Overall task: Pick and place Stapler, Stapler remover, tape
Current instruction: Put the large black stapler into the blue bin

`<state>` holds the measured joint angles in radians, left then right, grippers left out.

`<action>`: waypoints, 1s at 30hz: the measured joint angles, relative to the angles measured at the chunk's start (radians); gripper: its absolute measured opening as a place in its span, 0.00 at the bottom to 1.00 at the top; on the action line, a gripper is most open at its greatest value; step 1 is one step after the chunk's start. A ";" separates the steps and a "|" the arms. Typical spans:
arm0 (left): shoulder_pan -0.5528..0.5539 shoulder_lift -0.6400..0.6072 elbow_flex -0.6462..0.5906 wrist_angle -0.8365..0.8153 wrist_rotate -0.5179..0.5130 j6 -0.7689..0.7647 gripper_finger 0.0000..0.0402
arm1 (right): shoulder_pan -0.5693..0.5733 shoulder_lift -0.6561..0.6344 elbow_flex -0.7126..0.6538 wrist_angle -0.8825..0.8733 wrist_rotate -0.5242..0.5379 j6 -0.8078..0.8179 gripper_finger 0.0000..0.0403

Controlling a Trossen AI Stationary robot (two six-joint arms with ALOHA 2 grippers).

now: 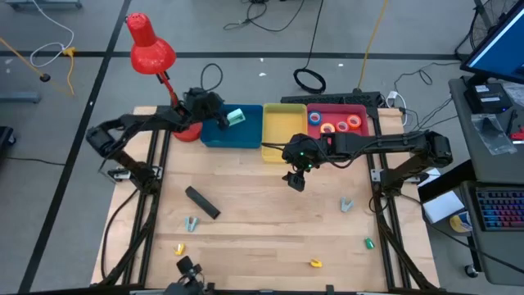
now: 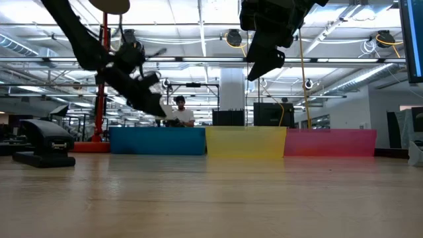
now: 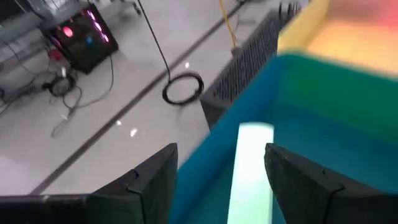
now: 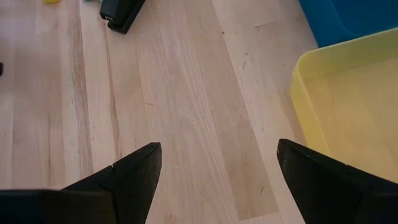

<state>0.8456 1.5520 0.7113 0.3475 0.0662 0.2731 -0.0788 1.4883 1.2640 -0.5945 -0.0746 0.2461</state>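
Black rigid stapler (image 1: 201, 202) lay left of desk centre; likely heavy, best gripped across its body. Left claw (image 1: 214, 111) open, empty, over blue bin (image 1: 246, 135); right claw (image 1: 295, 179) wide, empty.

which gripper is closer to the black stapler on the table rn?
Right. The right gripper hangs open above the table by the yellow bin, a short way from the black stapler. The left gripper is open over the blue bin, farther off.
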 joint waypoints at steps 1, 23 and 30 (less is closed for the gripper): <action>-0.004 -0.033 0.000 -0.017 -0.001 -0.015 0.60 | 0.000 0.000 0.000 0.000 0.000 0.000 0.77; -0.842 -0.688 0.000 -0.801 -0.034 -0.196 0.60 | 0.002 0.000 0.000 0.000 0.000 -0.018 0.77; -1.079 -0.631 0.000 -0.854 -0.229 -0.147 0.60 | 0.002 0.000 0.000 0.002 0.000 -0.023 0.77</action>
<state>-0.2331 0.9211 0.7116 -0.5068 -0.1625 0.1262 -0.0772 1.4887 1.2640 -0.5927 -0.0750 0.2234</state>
